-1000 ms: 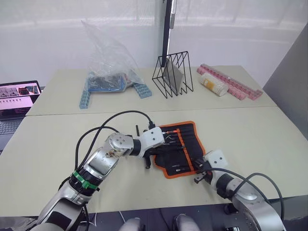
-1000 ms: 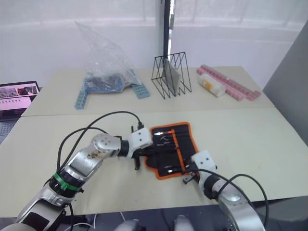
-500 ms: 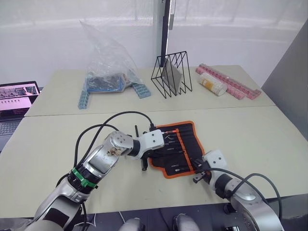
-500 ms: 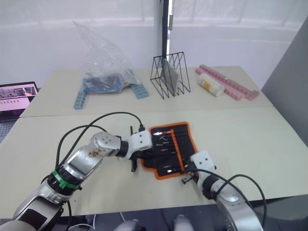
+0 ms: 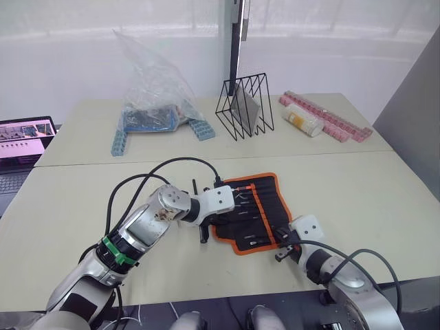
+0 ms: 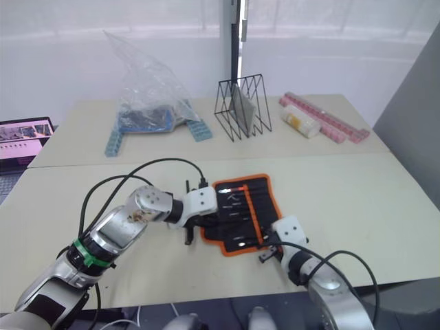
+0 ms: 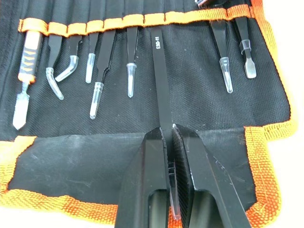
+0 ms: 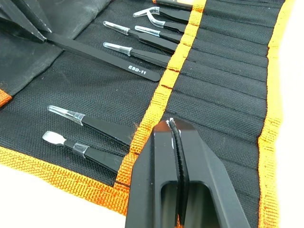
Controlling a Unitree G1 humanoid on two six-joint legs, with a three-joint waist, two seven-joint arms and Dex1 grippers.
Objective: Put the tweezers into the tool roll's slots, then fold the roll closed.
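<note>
Open tool roll (image 5: 258,210) on the tabletop (image 5: 357,185). Left gripper (image 7: 168,142), jaws closed on 1 tweezer (image 7: 160,80), aims it at the orange stripe (image 7: 133,20); long axis runs across the roll toward the slots (image 8: 223,71). Risk: it skews and misses its slot. Right gripper (image 8: 175,137), jaws closed, rests at the near edge.

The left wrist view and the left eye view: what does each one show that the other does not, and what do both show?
Left wrist view alone: the left gripper shut on a black tweezer marked ESD-11, its end at the orange stripe, with capped tips beside it.

Left eye view alone: the clear plastic bag, the wire rack, the pink strips, the laptop and the right gripper.

Both: the open tool roll and its orange piping.
</note>
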